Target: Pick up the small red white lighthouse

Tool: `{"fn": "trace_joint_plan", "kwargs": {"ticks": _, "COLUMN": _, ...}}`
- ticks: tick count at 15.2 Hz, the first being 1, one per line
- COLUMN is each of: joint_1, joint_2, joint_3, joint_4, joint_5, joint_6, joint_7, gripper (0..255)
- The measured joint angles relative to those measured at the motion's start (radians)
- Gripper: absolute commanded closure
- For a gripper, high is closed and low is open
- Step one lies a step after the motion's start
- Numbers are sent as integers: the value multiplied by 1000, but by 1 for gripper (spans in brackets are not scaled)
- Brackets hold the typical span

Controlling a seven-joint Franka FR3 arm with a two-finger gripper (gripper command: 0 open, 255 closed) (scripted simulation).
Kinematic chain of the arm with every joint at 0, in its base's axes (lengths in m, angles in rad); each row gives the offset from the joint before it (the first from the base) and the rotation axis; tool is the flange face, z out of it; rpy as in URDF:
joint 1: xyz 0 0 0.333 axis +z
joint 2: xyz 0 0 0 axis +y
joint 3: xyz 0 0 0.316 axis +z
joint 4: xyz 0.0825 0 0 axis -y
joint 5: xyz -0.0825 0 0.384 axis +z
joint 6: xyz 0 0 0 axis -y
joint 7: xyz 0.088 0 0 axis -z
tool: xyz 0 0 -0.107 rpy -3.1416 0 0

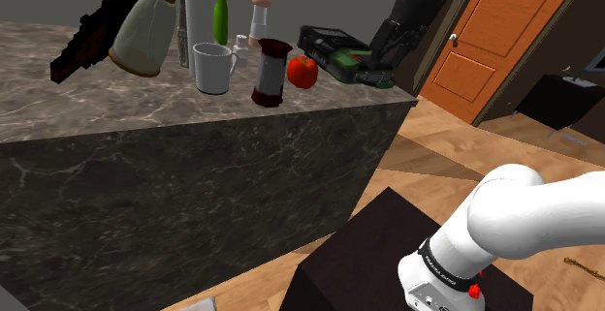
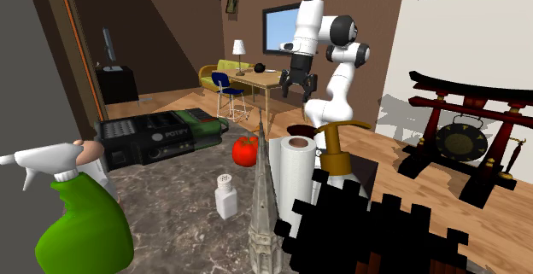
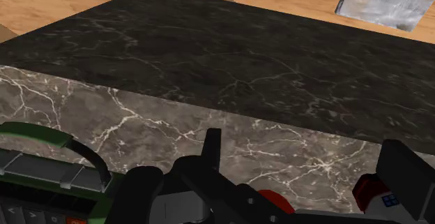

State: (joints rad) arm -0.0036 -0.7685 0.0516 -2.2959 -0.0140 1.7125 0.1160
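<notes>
Dark marble counter takes the left and centre of the shoulder view, with wood floor to its right. White robot arm rises from the black box stand at lower right. An orange panelled door is at upper right.

On the counter:
- Jagged black blocky shape at upper left.
- Cream spray bottle just right of it, leaning.
- White paper towel roll stands behind a white mug.
- Green-and-black radio-like case lies near the counter's right end, upper centre of frame.

All-black two-finger gripper hangs in the air above that right end, close to the case in the shoulder view and at upper centre of the second exterior view. Its fingers are spread wide apart with nothing between them. In the wrist view they stand well apart over the marble top.

Slim green bottle stands behind the mug.

Small lighthouse, white body with dark red top and base, stands on the counter at top centre of the shoulder view. It sits between the mug and a round red fruit, just beside the fruit and apart from the gripper.

Small white shaker with brown cap stands behind the lighthouse.
</notes>
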Motion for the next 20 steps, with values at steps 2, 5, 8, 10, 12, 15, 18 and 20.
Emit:
{"fn": "trace_joint_plan", "kwargs": {"ticks": 2, "joint_1": 5, "joint_2": 20, "joint_3": 2, "joint_4": 14, "joint_5": 2, "joint_6": 3, "joint_7": -7, "gripper": 0}}
{"fn": "trace_joint_plan", "kwargs": {"ticks": 5, "joint_1": 26, "joint_2": 127, "joint_3": 4, "joint_4": 99, "joint_5": 5, "joint_6": 1, "joint_7": -50, "gripper": 0}}
{"fn": "trace_joint_plan", "kwargs": {"ticks": 8, "joint_1": 54, "joint_2": 254, "joint_3": 22, "joint_4": 199, "joint_5": 14, "joint_6": 2, "joint_7": -85, "gripper": 0}}
{"fn": "trace_joint_plan", "kwargs": {"ticks": 10, "joint_1": 69, "joint_2": 351, "joint_3": 31, "joint_4": 300, "joint_5": 16, "joint_6": -21, "joint_7": -114, "gripper": 0}}
{"fn": "trace_joint_plan", "kwargs": {"ticks": 12, "joint_1": 85, "joint_2": 430, "joint_3": 46, "joint_4": 375, "joint_5": 19, "joint_6": -34, "joint_7": -137, "gripper": 0}}
{"fn": "trace_joint_plan", "kwargs": {"ticks": 15, "joint_1": 105, "joint_2": 562, "joint_3": 65, "joint_4": 513, "joint_5": 17, "joint_6": -69, "joint_7": -179, "gripper": 0}}
{"fn": "trace_joint_plan", "kwargs": {"ticks": 18, "joint_1": 127, "joint_2": 678, "joint_3": 86, "joint_4": 641, "joint_5": 13, "joint_6": -108, "joint_7": -217, "gripper": 0}}
{"fn": "trace_joint_plan", "kwargs": {"ticks": 20, "joint_1": 138, "joint_2": 726, "joint_3": 99, "joint_4": 694, "joint_5": 10, "joint_6": -124, "joint_7": -223, "gripper": 0}}
